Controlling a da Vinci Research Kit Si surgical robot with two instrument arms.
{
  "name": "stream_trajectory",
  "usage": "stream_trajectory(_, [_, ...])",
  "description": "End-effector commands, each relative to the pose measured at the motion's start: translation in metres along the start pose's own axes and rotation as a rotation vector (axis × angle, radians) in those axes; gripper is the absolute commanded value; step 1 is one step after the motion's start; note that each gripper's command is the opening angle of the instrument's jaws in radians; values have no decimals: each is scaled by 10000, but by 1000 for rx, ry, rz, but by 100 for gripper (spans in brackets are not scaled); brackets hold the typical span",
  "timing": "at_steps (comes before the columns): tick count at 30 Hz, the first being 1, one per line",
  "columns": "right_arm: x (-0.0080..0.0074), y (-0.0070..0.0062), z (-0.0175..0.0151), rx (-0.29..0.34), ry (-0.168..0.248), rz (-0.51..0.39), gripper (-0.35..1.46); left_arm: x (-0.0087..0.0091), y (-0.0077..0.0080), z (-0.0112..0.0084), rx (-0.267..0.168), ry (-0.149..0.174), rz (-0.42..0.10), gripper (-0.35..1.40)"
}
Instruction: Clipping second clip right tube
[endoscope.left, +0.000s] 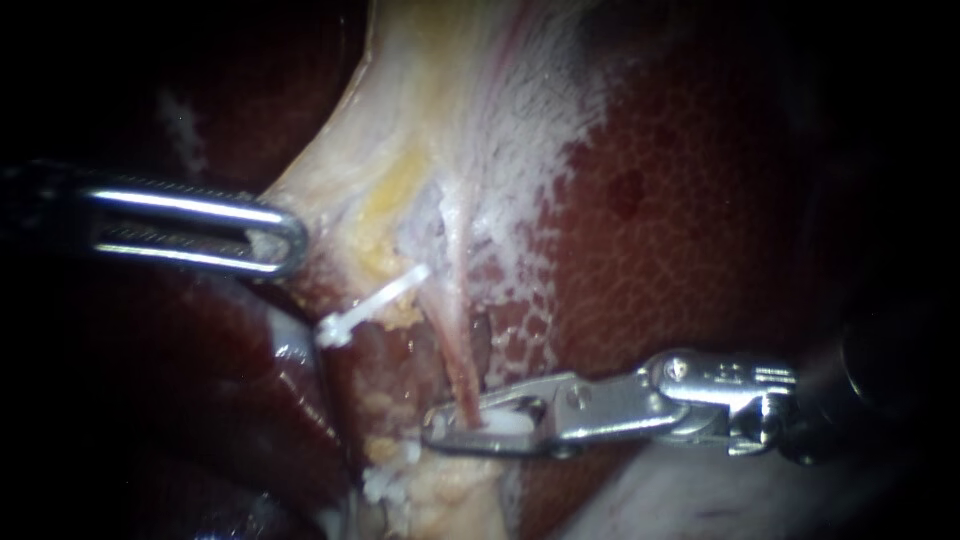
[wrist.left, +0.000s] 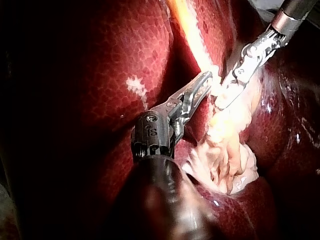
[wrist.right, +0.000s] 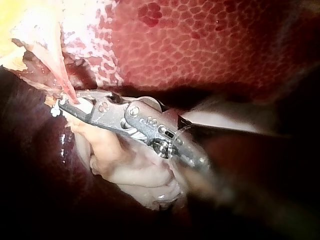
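Right tube (endoscope.left: 458, 340): a thin pink strand, stripped bare, lying between the pale tissue (endoscope.left: 420, 120) above and the fatty clump below, with the liver (endoscope.left: 680, 250) just beside it. Long axis is near upright in the endoscope view, leaning slightly rightward toward its lower end. The right instrument (endoscope.left: 440, 425) lies almost level, so its jaws cross the tube roughly square. The jaws are clamped on a white clip (endoscope.left: 505, 422), and the tube's lower end passes in between them. The right wrist view agrees: tube (wrist.right: 60, 75) drops straight into the jaws. The left instrument (endoscope.left: 285, 240) has its jaws closed on the edge of the pale tissue, stretched leftward. Another white clip (endoscope.left: 370, 305) sits up and left. Cannot tell whether it grips this same tube. Judgement: tube is light, soft, wet, likely slippery and easily torn. Best taken across the bare stretch, fully inside the clip, without pulling along its length.
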Motion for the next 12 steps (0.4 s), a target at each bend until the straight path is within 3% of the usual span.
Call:
stream_trajectory(1, [-2,0,1,0,0,0,-35,0,0,0,-1,0,0,-35])
stream_trajectory(12, [-4,1,0,0,-1,5,-35,-1,1,2,-1,0,0,-35])
